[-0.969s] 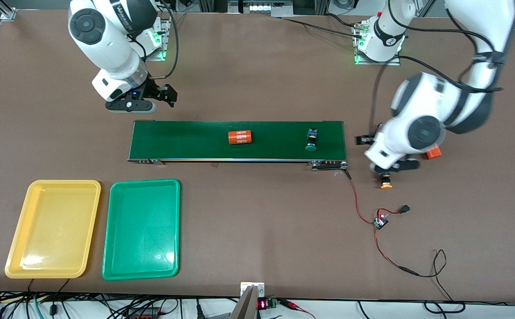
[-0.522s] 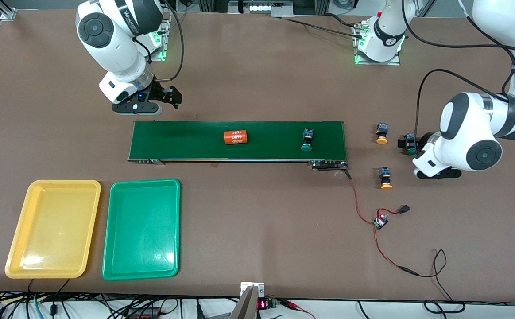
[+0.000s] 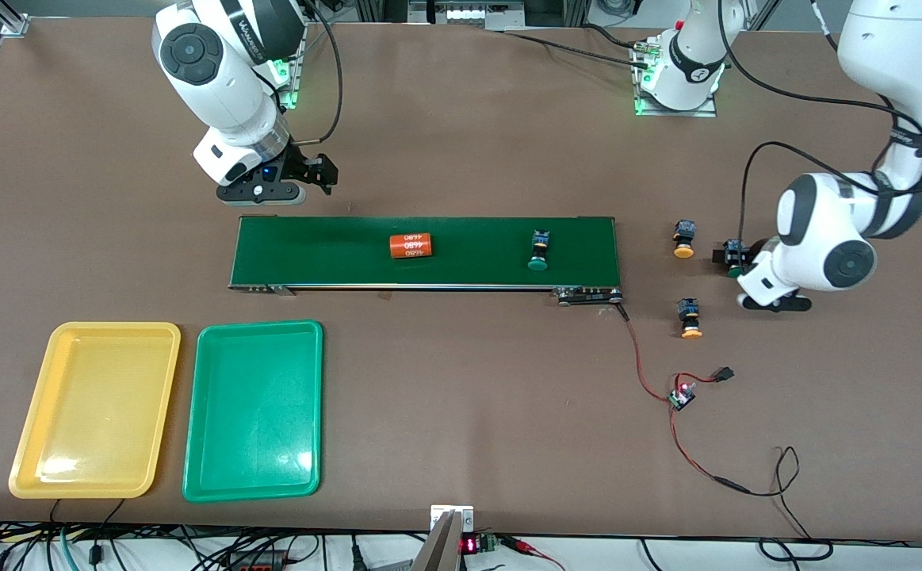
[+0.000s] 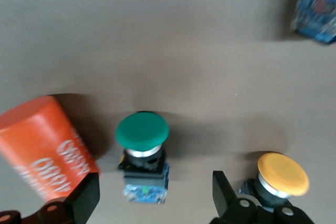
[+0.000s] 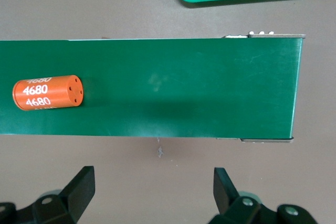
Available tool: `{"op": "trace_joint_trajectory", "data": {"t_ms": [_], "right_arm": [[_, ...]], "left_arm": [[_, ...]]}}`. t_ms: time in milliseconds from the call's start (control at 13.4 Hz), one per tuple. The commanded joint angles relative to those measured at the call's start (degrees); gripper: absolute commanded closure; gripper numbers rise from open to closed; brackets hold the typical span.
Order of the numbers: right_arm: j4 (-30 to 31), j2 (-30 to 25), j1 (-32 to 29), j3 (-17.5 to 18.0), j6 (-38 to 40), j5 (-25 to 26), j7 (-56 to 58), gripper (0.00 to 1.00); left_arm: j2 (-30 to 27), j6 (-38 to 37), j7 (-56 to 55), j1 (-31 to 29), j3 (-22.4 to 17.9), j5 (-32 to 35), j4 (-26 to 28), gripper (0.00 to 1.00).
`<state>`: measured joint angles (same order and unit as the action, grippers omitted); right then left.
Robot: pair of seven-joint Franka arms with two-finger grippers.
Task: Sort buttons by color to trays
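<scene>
A brown table carries everything. The left gripper (image 4: 152,198) hangs spread over a green-capped button (image 4: 143,153) at the left arm's end; lower squarely so each finger clears the orange cylinder (image 4: 44,148) and the orange-capped button (image 4: 281,177). The right gripper (image 3: 261,190), also spread, waits by the conveyor belt (image 3: 334,250), trays (image 3: 253,412) bare.
</scene>
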<state>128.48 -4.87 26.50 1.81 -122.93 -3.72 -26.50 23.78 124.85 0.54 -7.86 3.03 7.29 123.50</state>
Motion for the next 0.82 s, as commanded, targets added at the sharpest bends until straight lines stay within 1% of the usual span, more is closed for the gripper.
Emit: {"op": "trace_joint_trajectory", "data": {"t_ms": [0,75,224,298,373,447,596,671,745], "right_arm": [[-0.60,0.82,0.66,-0.40,-0.55,-0.58,-0.75,0.00],[-0.60,0.91,0.66,-0.40,-0.64,-0.58,-0.75,0.00],[-0.60,1.26,0.75,-0.40,-2.65,-0.58,-0.75,0.00],[-0.69,1.79,1.62,-0.40,-3.62,-0.58,-0.75,0.06],[-0.69,1.79,1.72,-0.40,-3.63,-0.58,-0.83,0.08],[-0.69,1.79,1.72,-0.40,-3.45,-0.58,-0.84,0.07],[-0.69,1.79,1.80,-0.40,-3.54,-0.58,-0.84,0.07],[-0.69,1.79,1.72,-0.40,-3.45,-0.58,-0.84,0.05],[-0.69,1.79,1.72,-0.40,-3.37,-0.58,-0.84,0.05]], "left_arm": [[-1.63,2.85,1.22,-0.14,-0.13,0.18,2.80,0.07],[-1.55,2.85,1.22,-0.14,-0.22,0.18,2.80,0.07],[-0.59,2.85,1.13,-0.22,-0.22,0.18,2.89,0.12],[0.12,2.85,1.13,-0.22,-0.31,0.18,2.89,0.15],[0.13,2.76,1.13,-0.22,-0.40,0.18,3.06,0.20],[0.13,2.76,1.13,-0.22,-0.40,0.18,3.24,0.25],[0.82,2.76,1.13,-0.22,-0.49,0.18,3.24,0.30],[0.83,2.59,1.13,-0.22,-0.49,0.18,3.15,0.40],[0.31,2.33,1.30,-0.31,-0.75,0.18,2.72,0.53]]}}
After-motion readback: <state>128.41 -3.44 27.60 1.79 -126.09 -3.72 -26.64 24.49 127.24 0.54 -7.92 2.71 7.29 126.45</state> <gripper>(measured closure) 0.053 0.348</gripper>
